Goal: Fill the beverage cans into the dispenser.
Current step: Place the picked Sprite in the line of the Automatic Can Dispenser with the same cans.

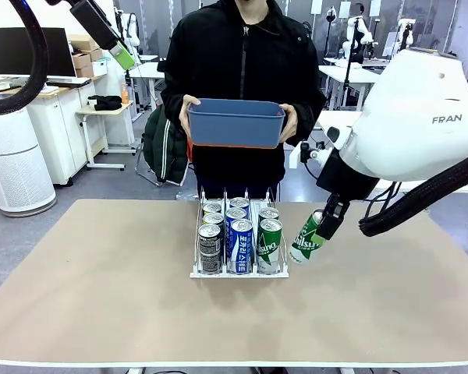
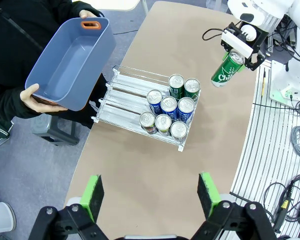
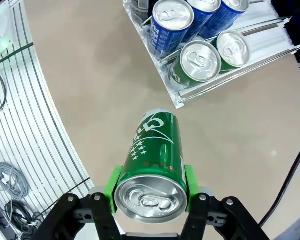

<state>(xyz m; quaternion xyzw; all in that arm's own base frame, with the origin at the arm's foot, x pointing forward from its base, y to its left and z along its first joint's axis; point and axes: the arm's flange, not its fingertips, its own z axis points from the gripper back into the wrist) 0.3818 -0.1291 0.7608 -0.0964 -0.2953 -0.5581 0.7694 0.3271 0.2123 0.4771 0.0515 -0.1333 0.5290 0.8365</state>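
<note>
Front view: right gripper (image 1: 325, 226) hangs above the table (image 1: 101, 296) at about 3 o'clock of the dispenser (image 1: 238, 273), near it but apart
Right gripper: clamped on a green can (image 1: 307, 238) near its silver top; the can hangs tilted, its base toward the table, clear of the surface
Right wrist view: both green pads (image 3: 189, 183) press the held can's (image 3: 152, 160) sides near its top; the rack's corner (image 3: 179, 102) lies at 12 o'clock beyond the can
Left gripper: jaws spread wide with nothing between them (image 2: 150, 192), high above the near side of the table in the left wrist view
Dispenser: white three-lane rack at mid-table; eight cans stand at its front end, black-grey (image 1: 210, 248) in the left lane, blue (image 1: 239, 244) in the middle, green (image 1: 269, 244) in the right
Lanes: three cans in the left and middle, two in the right; rear lengths bare
Person: stands at 12 o'clock of the table, both hands (image 1: 187, 117) holding a blue bin (image 1: 235, 123) at chest height; the bin's visible interior looks bare (image 2: 70, 65)
</note>
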